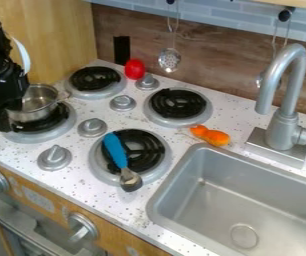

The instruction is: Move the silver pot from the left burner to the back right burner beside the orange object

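Leftmost, the black gripper (pixel 2 119) hangs upright against the near-left side of a small, shiny metal saucepan (pixel 43 111); whether its pincer is apart, together or clamped on the pan cannot be told. The round-walled pan sits over the left front burner (pixel 39 136), its short handle pointing toward the right rear. Behind it, a smooth wooden panel (pixel 55 30) bounds the arm's side, while the left rear burner (pixel 95 78), a black coil in a silvery ring, lies near the pan. Rounded grey knobs (pixel 92 127) stand among the burners, the nearest of them just right of the pan's burner. A glossy red, rounded toy (pixel 134 69) rests near the wood-grained backsplash (pixel 216 65), where a metal slotted spoon (pixel 170 60) hangs from a hook. Farther right, a spoon with a matte blue handle (pixel 115 150) lies aslant on the right front burner (pixel 161 155), its metal bowl reaching past the ring's near edge. Behind that is the right rear burner (pixel 177 103), with a lumpy orange toy vegetable (pixel 216 138) on the speckled white counter (pixel 142 212) beside it. A strip of this counter separates the burners from the rounded rim of the brushed-metal sink (pixel 157 215), and a tall, arched faucet (pixel 286 125) rises behind the basin.
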{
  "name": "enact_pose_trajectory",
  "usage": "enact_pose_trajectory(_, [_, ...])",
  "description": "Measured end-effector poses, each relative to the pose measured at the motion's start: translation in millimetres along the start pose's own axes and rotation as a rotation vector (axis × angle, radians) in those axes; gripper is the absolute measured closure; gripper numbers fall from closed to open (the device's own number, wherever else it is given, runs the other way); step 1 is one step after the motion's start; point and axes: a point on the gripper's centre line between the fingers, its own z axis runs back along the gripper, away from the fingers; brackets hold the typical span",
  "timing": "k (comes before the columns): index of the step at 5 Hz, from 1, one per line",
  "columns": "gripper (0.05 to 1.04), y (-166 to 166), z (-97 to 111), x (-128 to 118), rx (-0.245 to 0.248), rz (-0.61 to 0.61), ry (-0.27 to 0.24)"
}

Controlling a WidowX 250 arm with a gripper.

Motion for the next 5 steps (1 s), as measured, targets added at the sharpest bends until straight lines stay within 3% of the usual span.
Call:
enact_pose_trajectory(1, [0.392, 3, -5, 3, -0.005, -0.023, -0.027])
enact_pose_trajectory(2, [0.689, 6, -5, 4, 0.010, -0.062, -0.014])
enact_pose_trajectory(3, [0.903, 3, -10, 10, 0.022, -0.090, 0.017])
enact_pose_trajectory(4, [0.986, 0, -8, 25, 0.038, -0.161, 0.019])
enact_pose_trajectory(5, [0.991, -4, 4, 42, 0.068, -0.299, 0.006])
